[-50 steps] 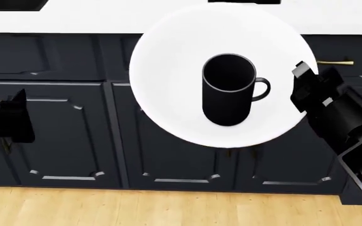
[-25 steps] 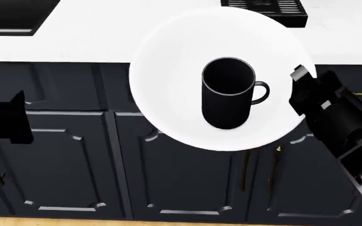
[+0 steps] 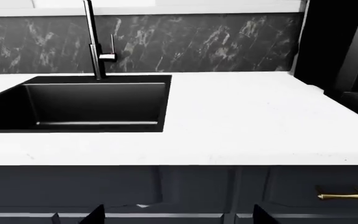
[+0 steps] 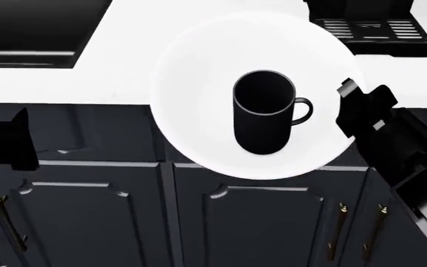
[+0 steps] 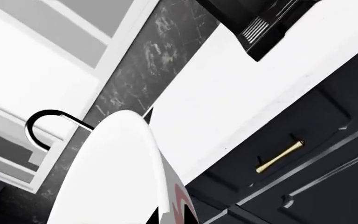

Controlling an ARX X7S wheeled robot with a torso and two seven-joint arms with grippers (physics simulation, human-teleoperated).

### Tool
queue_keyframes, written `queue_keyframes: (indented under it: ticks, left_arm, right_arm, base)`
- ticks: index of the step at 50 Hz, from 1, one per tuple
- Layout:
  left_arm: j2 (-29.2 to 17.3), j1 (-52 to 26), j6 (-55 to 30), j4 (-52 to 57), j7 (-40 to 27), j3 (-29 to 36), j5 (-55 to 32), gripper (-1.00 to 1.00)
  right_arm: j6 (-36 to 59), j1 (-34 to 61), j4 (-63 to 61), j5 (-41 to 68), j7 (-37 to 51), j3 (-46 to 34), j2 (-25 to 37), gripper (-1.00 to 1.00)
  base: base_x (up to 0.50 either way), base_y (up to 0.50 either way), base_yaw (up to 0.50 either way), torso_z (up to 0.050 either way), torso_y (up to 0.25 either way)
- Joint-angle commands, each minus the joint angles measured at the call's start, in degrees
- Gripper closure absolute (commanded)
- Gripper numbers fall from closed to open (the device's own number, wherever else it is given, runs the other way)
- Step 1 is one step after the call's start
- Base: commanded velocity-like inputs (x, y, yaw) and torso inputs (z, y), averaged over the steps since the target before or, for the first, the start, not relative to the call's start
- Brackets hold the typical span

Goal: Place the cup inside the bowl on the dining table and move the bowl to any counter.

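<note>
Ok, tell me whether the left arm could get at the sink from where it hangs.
Probably yes: the left pincer hangs low before the cabinet doors, and the sink sits open in the counter with nothing between. It must rise first.

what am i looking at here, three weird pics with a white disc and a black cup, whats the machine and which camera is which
It is a simulated two-armed robot on wheels. One picture looks down from its head; the other two come from cameras near each gripper.

Head view: the right gripper holds the rim of a white bowl with a black cup standing inside, carried at the edge of a white counter above dark cabinets. The left gripper holds nothing.

Left wrist view: the counter's black sink and tap. Right wrist view: the bowl seen edge-on.
</note>
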Motion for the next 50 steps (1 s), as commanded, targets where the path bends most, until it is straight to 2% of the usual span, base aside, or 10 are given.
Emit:
queue_keyframes:
  ticks: [1,21,50]
  left_arm:
    - [-0.2,0.0,0.1,0.0,0.1,-0.1,-0.1,-1.0]
    - [-0.6,1.0,0.7,0.0,0.3,-0.3,-0.3,-1.0]
    - [-0.8,2.3,1.6,-0.1,0.3,-0.4,-0.4,-1.0]
  right_arm:
    - [-0.8,0.5,-0.1,0.7,-0.8,0.5,-0.3,1.0]
    - [-1.8,-1.5,-0.7,0.6,-1.1,0.7,-0.7,1.0]
    - [-2.9,-2.9,-0.1,-0.5,-2.2,-0.2,-1.3,1.0]
  base:
    - [0.38,0.36,0.0,0.0,0.0]
    - [0.38,0.31,0.0,0.001,0.002]
    - [0.5,0.0,0.0,0.0,0.001]
